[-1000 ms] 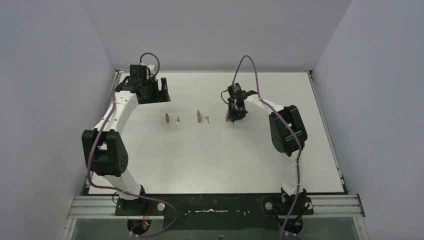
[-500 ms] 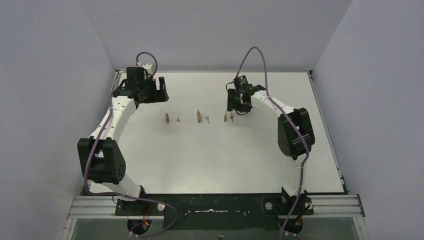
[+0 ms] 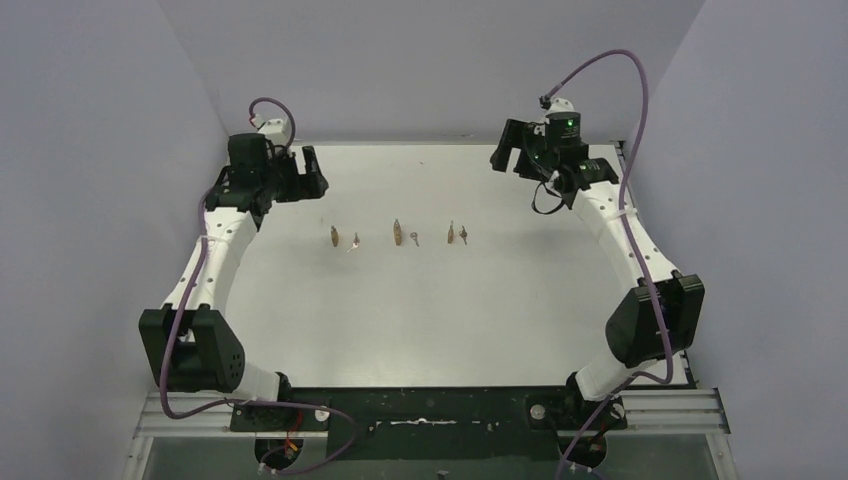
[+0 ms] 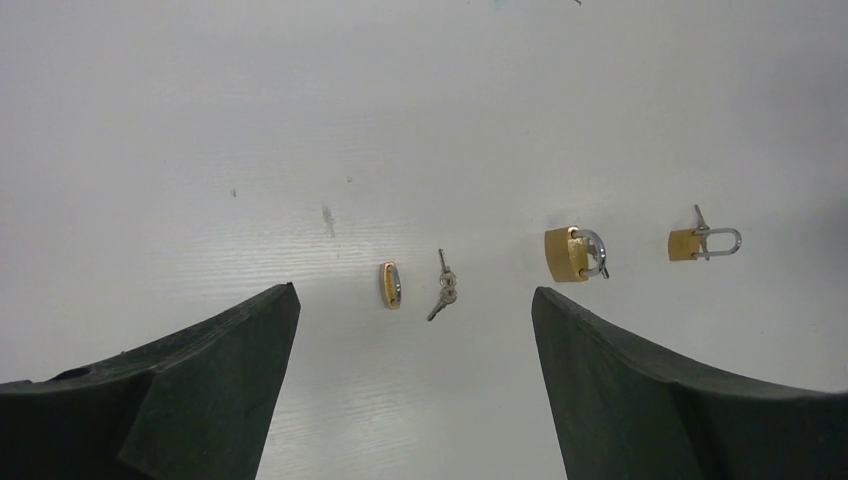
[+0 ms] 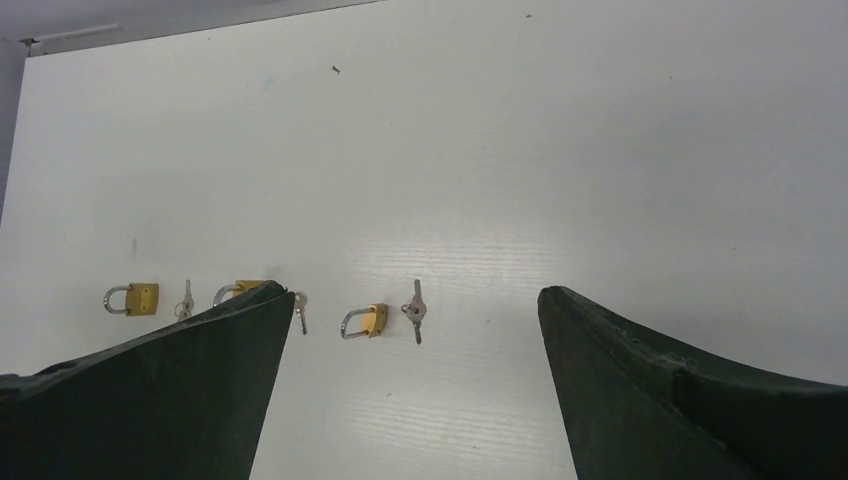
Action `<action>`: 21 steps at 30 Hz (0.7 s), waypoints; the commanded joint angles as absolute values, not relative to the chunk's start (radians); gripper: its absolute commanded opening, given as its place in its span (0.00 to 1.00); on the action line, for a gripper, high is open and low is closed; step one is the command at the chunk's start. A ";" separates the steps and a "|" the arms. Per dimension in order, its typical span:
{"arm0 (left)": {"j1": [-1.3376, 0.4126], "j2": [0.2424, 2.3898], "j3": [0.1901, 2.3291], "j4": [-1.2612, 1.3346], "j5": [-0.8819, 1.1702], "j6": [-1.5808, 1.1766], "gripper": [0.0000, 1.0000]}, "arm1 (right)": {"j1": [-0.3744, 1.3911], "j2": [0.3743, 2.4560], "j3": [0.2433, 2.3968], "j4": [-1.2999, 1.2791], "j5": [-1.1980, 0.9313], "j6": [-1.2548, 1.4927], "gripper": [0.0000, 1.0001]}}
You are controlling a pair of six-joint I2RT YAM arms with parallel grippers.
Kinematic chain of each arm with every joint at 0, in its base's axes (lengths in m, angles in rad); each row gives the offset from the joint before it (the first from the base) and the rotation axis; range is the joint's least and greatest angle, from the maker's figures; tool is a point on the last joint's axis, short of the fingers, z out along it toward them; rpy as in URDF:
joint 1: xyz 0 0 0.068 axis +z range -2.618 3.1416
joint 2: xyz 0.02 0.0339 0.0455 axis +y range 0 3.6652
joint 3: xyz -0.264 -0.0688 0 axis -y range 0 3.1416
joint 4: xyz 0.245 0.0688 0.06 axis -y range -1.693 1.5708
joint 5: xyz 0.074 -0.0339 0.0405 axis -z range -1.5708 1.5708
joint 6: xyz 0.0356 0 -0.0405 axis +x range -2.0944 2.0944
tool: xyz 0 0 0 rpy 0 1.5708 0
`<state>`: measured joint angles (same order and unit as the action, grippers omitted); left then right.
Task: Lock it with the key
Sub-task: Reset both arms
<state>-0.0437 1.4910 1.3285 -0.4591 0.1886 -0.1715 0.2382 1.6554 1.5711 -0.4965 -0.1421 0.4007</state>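
Left gripper (image 3: 305,172): we see its jaws spread wide with nothing between them, held off the white table (image 3: 500,320).
Right gripper (image 3: 510,160): its jaws also stand wide apart and empty, and it touches nothing.
Left padlock (image 4: 390,285): ahead of the left gripper, framed between its fingers in the wrist view, and the nearest lock to it. It stands on edge.
Left key (image 4: 441,290): just beside that padlock, on the side away from the left gripper.
Middle padlock (image 4: 570,253): roughly midway between the two grippers.
Middle key (image 5: 299,310): just beside the middle padlock, on the right gripper's side.
Right padlock (image 5: 370,320): ahead of the right gripper, between its fingers, and the nearest lock to it. It stands upright.
Right key (image 5: 415,310): just beside that padlock's body, lying on the table.
Row: we find all three pairs well apart from both grippers.
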 commanded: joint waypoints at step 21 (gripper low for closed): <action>-0.023 1.196 1.058 -0.125 0.295 -0.117 0.97 | 0.204 1.152 0.978 -0.206 0.170 0.359 1.00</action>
